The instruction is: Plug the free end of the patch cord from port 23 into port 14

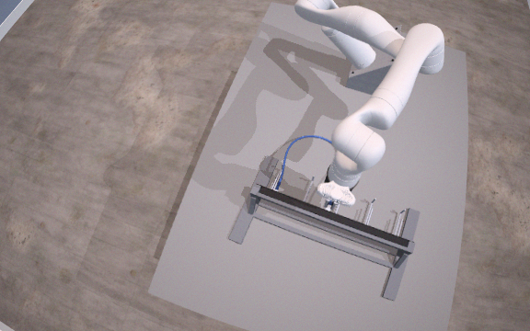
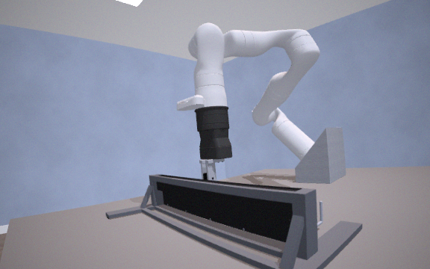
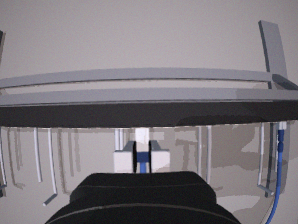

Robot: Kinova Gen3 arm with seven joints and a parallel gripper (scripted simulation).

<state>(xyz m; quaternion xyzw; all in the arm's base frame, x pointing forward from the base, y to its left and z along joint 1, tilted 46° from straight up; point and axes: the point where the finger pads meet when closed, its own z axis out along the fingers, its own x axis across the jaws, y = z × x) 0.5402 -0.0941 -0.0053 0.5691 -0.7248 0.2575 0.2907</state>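
Claw [image 1: 330, 205] [image 3: 142, 151] closed on the blue plug [image 3: 143, 157] at the cord's free end — one finger pad on each side, probably so the plug stays square to the panel while it is pushed in. It points down, just at the near side of the rack [image 1: 293, 203] [image 2: 215, 190] [image 3: 150, 114] in the wrist view, with the clear nose of the plug towards the panel's face. Whether it has latched I cannot tell, nor can I read the port number.

The other plug [image 1: 278, 186] [image 3: 281, 140] sits at the panel near the rack's right end in the wrist view, and the blue cord [image 1: 311, 136] [image 3: 276, 192] loops out from it in a slack arc, which should spare the held plug from tugging.

Counting: one arm [image 1: 396, 92] [image 2: 209, 67], one rack on two feet [image 1: 240, 227] [image 2: 340, 239] — spread, I judge, to resist tipping — one cord, two plugs. The rack looks upright on the table [image 1: 293, 285] [image 2: 69, 239]. Next comes a gentle push to full travel; too much could slide or tip the unfastened rack.
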